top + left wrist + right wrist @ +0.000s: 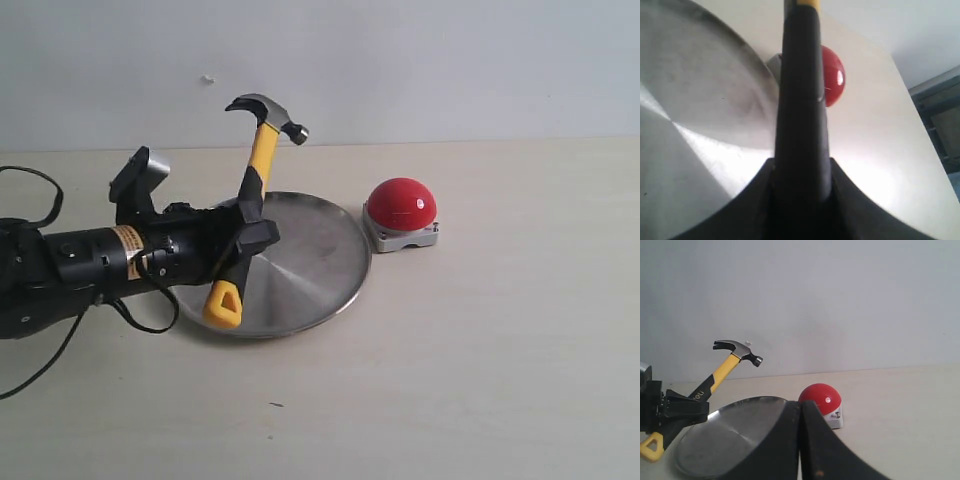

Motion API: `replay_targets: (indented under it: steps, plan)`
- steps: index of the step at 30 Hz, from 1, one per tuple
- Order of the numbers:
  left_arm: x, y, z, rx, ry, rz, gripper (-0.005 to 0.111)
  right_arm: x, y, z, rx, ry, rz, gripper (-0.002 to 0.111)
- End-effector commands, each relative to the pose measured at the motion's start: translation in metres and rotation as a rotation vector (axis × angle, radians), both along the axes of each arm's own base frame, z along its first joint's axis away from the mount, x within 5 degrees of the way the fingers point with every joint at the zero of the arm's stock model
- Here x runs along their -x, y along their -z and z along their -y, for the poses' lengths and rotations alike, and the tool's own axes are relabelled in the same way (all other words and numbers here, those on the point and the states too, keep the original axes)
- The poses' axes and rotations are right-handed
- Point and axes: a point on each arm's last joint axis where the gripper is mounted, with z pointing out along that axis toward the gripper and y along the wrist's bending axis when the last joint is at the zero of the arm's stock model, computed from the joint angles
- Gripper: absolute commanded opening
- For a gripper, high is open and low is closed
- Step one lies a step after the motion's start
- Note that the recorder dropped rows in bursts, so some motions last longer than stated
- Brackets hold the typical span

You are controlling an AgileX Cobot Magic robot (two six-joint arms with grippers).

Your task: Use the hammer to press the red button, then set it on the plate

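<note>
L tool (250, 226) w/ hammer (262, 150) (head up) over plate (322, 262), red button (401, 203) nearby

Grip lettering: a short run of white characters (702, 396) is showing on the black grip of the hammer (722, 371), at the left of the scene. It is too small to read, so no brand is being made out.
Arm sticker: a yellow-orange sticker (128, 240) is wrapping round the left arm (80, 258), with dark print on it. The print is blurring and not legible.
Base mark: a small dark mark (837, 415) is showing on the grey base of the red button (820, 394). Cannot tell whether it is a sign.
Legible text: none is reading cleanly in any view.
</note>
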Motion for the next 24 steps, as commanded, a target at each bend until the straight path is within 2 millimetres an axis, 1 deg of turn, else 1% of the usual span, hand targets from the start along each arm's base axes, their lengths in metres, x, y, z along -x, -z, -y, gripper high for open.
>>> replay_targets:
  steps: [1,3,4,7,8,10,11,14,18,20,24]
  plan:
    - [-0.016,-0.006,0.01,0.065,-0.005,0.065,0.0,0.0,0.001,0.0,-0.001,0.003,0.007,0.0]
    - [-0.024,-0.002,0.008,0.038,-0.065,0.024,0.0,0.0,0.001,0.0,-0.001,0.003,0.007,0.0]
    - [-0.027,0.001,0.006,-0.008,-0.089,0.003,0.0,0.0,0.001,0.0,-0.001,0.003,0.007,0.0]
    - [-0.03,0.002,0.006,-0.139,-0.065,-0.006,0.0,0.0,0.001,0.0,-0.001,0.003,0.007,0.0]
    - [-0.031,0.003,0.005,-0.228,-0.052,-0.015,0.0,0.0,0.001,0.0,-0.001,0.003,0.007,0.0]
    - [-0.031,0.003,0.009,-0.347,-0.046,-0.036,0.0,0.0,0.001,0.0,0.001,0.004,0.007,0.0]
    - [-0.031,0.002,0.012,-0.363,-0.044,-0.04,0.0,0.0,0.001,0.0,0.001,0.004,0.007,0.0]
    - [-0.028,-0.005,0.03,-0.318,-0.041,-0.035,0.0,0.0,0.001,0.0,0.001,0.004,0.007,0.0]
    - [-0.034,-0.012,0.037,-0.259,-0.087,-0.049,0.0,0.0,0.001,0.0,0.001,0.004,0.007,0.0]
    - [-0.037,-0.011,0.039,-0.242,-0.103,-0.06,0.0,0.0,0.001,0.0,-0.001,0.003,0.007,0.0]
    - [-0.043,-0.002,0.044,-0.218,-0.114,-0.076,0.0,0.0,0.001,0.0,-0.001,0.003,0.007,0.0]
